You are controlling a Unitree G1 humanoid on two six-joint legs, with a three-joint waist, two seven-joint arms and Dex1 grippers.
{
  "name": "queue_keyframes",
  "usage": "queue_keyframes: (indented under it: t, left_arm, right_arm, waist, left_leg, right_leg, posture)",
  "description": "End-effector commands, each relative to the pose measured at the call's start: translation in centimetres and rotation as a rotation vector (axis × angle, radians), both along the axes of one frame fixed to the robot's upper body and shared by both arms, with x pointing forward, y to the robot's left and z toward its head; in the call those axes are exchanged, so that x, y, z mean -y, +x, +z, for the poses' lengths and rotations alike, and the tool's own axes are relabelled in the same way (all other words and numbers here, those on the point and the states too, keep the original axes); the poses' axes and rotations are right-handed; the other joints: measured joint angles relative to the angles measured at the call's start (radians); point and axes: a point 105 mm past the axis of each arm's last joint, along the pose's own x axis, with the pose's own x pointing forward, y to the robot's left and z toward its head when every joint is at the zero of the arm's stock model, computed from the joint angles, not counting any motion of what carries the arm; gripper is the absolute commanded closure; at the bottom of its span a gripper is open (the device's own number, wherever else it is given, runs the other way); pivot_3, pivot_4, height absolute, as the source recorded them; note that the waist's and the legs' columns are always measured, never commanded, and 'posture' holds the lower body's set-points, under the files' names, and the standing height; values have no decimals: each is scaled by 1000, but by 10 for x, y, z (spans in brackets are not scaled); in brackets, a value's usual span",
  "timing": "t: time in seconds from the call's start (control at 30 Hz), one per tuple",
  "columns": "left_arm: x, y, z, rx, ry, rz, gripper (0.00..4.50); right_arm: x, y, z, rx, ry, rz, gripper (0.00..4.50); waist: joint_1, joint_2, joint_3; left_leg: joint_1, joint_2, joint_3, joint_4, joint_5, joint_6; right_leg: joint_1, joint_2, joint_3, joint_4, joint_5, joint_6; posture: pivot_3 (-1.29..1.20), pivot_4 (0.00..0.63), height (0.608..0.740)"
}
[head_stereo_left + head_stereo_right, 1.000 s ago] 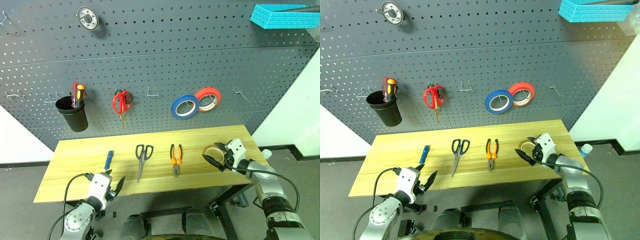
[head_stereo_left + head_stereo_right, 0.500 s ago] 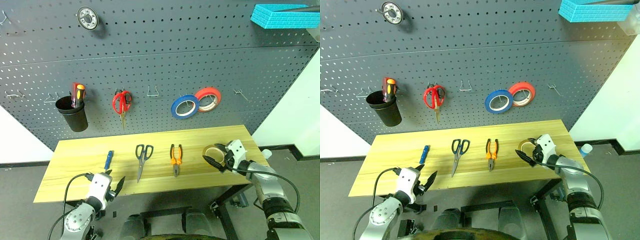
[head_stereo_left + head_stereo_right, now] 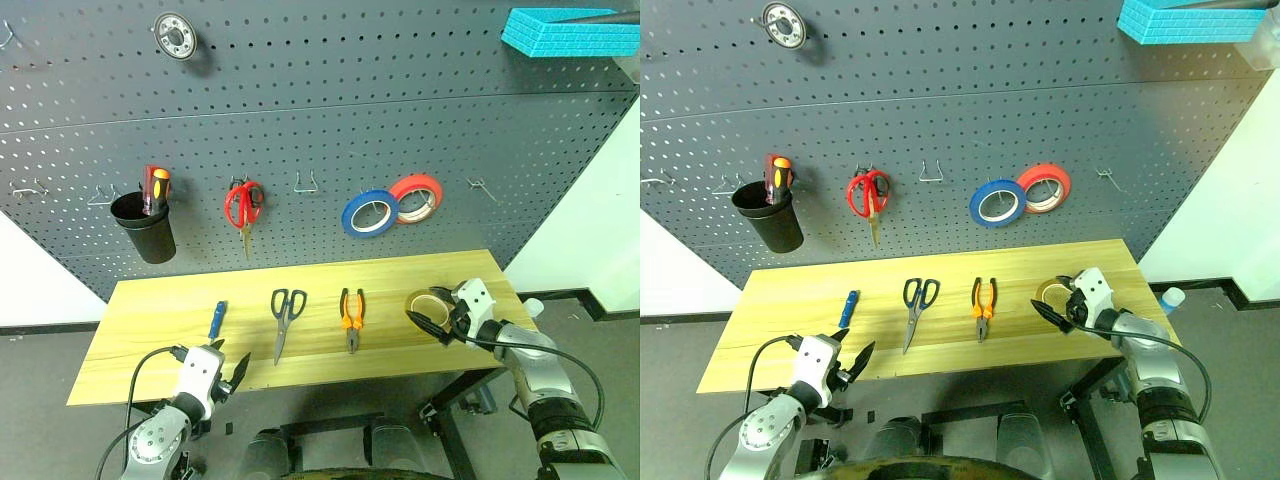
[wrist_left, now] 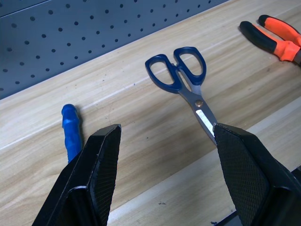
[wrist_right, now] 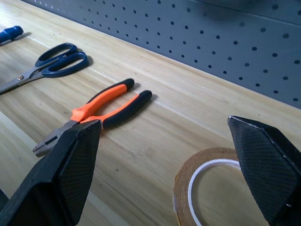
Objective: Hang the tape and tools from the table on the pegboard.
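I am hovering my right claw [image 3: 432, 322], jaws spread wide and empty, just above the yellow tape roll [image 5: 207, 186] lying flat between my fingertips on the table [image 3: 150, 320]; next I judge lowering and closing on its rim.

Black cup [image 3: 143, 226], red scissors [image 3: 243, 206], blue roll [image 3: 367, 213] hanging.
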Motion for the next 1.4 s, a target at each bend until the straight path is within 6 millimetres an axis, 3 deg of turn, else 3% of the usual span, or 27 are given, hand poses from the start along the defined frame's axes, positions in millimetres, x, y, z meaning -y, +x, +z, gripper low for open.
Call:
queue_keyframes:
  t: [0.03, 0.43, 0.7, 0.9, 1.07, 1.2, 1.4]
  left_arm:
    - [2, 4, 7, 38, 7, -15, 1244]
    - [6, 8, 10, 52, 9, -44, 1244]
    - [38, 53, 33, 115, 21, -277, 1244]
    - [76, 67, 43, 83, -38, -473, 1244]
    - [94, 71, 44, 40, -55, -579, 1244]
    - [98, 72, 44, 11, -49, -631, 1244]
    - [98, 71, 43, -26, -57, -662, 1244]
  right_arm:
    - [-2, 8, 16, 55, 5, 7, 0]
    - [-10, 11, 22, 66, 2, 12, 0]
    - [-10, 22, 25, 60, -88, 37, 0]
    - [-4, 26, 12, 5, -282, 74, 0]
    - [-5, 27, 6, -11, -422, 116, 0]
    - [-6, 35, 4, -23, -466, 99, 0]
    - [-4, 36, -15, -205, -520, 109, 0]
  waist:
    - [0, 0, 0]
    - [0, 0, 0]
    - [23, 0, 0]
    - [24, 0, 0]
    - [21, 0, 0]
    - [15, 0, 0]
    - [-4, 0, 0]
  left_leg:
    - [0, 0, 0, 0, 0, 0]
    - [0, 0, 0, 0, 0, 0]
    - [0, 0, 0, 0, 1, 2]
    - [0, 0, 0, -2, 2, 3]
    - [1, 0, 0, -1, 2, 3]
    - [2, 0, 0, 1, 2, 3]
    - [1, 0, 0, 0, 3, 4]
  right_leg:
    - [0, 0, 0, 0, 0, 0]
    - [0, 0, 0, 0, 0, 0]
    - [0, 0, 0, 0, 0, 0]
    - [0, 0, 0, 1, -1, 1]
    - [0, 0, 0, 2, -1, 2]
    - [1, 1, 1, 3, -1, 1]
    - [1, 0, 1, 3, -1, 1]
  posture:
    - [-30, 0, 738]
    - [-25, 0, 738]
    - [-22, 0, 738]
    - [-28, 0, 738]
    - [-69, 0, 738]
    - [-86, 0, 738]
    - [-102, 0, 738]
